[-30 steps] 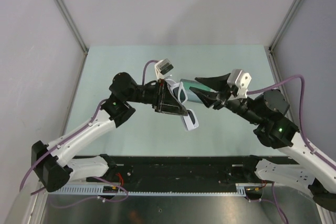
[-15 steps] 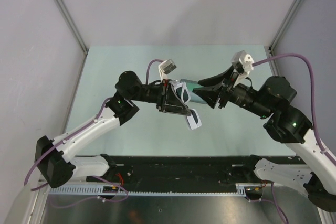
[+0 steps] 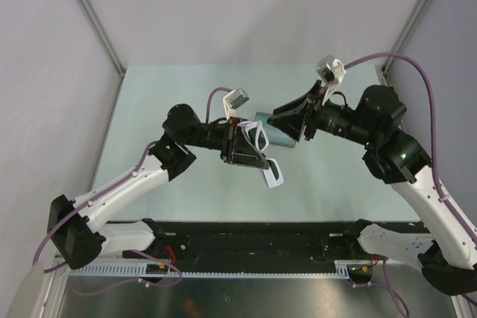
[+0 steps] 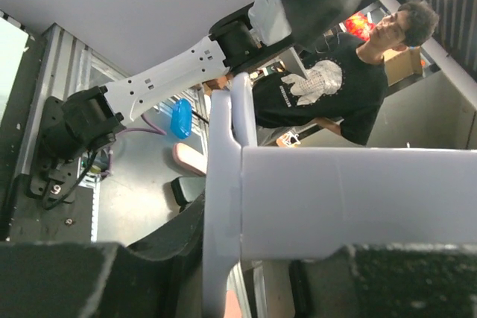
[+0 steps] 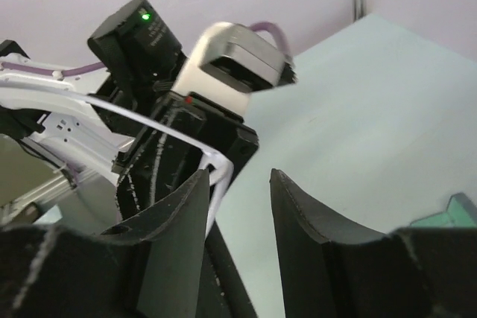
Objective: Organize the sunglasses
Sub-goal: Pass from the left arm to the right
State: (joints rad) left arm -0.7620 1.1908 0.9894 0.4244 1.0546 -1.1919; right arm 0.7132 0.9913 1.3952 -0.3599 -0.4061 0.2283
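Here, one pair of chunky white plastic sunglasses (image 3: 273, 173) with dark lenses hangs above the pale green worktop (image 3: 171, 94), clamped in the left gripper (image 3: 255, 147). The right gripper (image 3: 285, 126), fingers apart, sits just beside their thin white arm.

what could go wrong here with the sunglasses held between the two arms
1. The left tool grips the sunglasses by one end, with a lens hanging lower; a nudge might twist them loose.
2. The open right tool is at the thin white arm, which meets one finger instead of sitting mid-gap; closing now may miss or bend it.
3. The tools are nearly touching and may collide.
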